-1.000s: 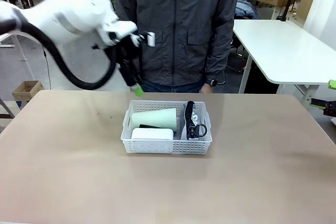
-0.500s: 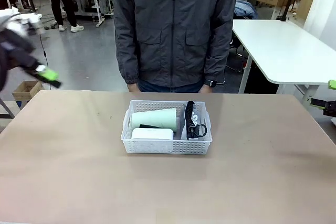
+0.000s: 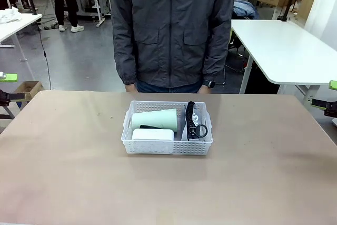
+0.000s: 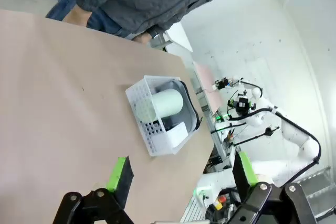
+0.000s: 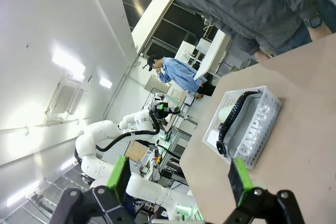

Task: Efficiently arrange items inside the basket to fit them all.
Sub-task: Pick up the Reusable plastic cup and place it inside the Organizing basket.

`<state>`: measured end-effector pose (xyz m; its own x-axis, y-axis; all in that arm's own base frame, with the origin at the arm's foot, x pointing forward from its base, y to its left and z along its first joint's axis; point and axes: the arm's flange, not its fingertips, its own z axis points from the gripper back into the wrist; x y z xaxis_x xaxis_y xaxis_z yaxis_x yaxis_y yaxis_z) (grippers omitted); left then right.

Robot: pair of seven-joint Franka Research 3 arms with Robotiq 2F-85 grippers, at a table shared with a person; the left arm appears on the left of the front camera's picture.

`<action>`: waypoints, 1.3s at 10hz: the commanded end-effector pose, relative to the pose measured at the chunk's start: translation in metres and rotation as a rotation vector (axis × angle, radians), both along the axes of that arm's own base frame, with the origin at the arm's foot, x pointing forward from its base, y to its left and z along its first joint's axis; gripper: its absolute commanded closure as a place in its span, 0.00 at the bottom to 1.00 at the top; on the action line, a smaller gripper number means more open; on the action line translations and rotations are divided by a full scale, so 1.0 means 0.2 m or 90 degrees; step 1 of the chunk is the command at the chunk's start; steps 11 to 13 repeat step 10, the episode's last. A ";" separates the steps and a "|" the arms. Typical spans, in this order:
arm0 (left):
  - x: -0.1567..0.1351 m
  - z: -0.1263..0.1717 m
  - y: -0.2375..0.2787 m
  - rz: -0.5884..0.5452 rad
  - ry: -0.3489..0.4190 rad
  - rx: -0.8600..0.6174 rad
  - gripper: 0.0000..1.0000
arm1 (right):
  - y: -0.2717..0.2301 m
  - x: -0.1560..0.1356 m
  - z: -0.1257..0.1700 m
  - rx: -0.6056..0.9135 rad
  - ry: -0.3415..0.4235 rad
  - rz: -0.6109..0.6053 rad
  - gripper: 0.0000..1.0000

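With the cup (image 3: pixel 154 118), white block (image 3: pixel 152 134), stapler (image 3: pixel 151 127) and pouch (image 3: pixel 196 123) all inside the basket (image 3: pixel 167 147), and both the left gripper (image 4: pixel 179 176) and right gripper (image 5: pixel 179 179) wide open, empty and well away from the basket, the likeliest upset is a needless return jostling the packed basket.

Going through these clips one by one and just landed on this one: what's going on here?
Nobody is handling anything. The white basket sits mid-table, already packed: the pale green cup lies on its side, the white block in front of it, the grey pouch with its black strap along the robot's right side. The left gripper and right gripper are open and empty, off at the table's sides. A person stands behind the far edge.
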<state>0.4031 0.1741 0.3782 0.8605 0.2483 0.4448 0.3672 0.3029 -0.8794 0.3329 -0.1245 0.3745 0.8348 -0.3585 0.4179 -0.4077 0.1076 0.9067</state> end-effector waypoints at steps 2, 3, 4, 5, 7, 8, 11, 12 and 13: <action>0.00 0.00 0.00 0.000 0.000 0.000 0.00 | 0.00 0.01 0.03 0.003 0.011 -0.007 0.00; 0.00 0.00 0.00 0.000 0.000 0.000 0.00 | 0.00 0.01 0.03 0.003 0.011 -0.007 0.00; 0.00 0.00 0.00 0.000 0.000 0.000 0.00 | 0.00 0.01 0.03 0.003 0.011 -0.007 0.00; 0.00 0.00 0.00 0.000 0.000 0.000 0.00 | 0.00 0.01 0.03 0.003 0.011 -0.007 0.00; 0.00 0.00 0.00 0.000 0.000 0.000 0.00 | 0.00 0.01 0.03 0.003 0.011 -0.007 0.00; 0.00 0.00 0.00 0.000 0.000 0.000 0.00 | 0.00 0.01 0.03 0.003 0.011 -0.007 0.00; 0.00 0.00 0.00 0.000 0.000 0.000 0.00 | 0.00 0.01 0.03 0.003 0.011 -0.007 0.00; 0.00 0.00 0.00 0.000 0.000 0.000 0.00 | 0.00 0.01 0.03 0.003 0.011 -0.007 0.00; 0.00 0.00 0.00 0.000 0.000 0.000 0.00 | 0.00 0.01 0.03 0.003 0.011 -0.007 0.00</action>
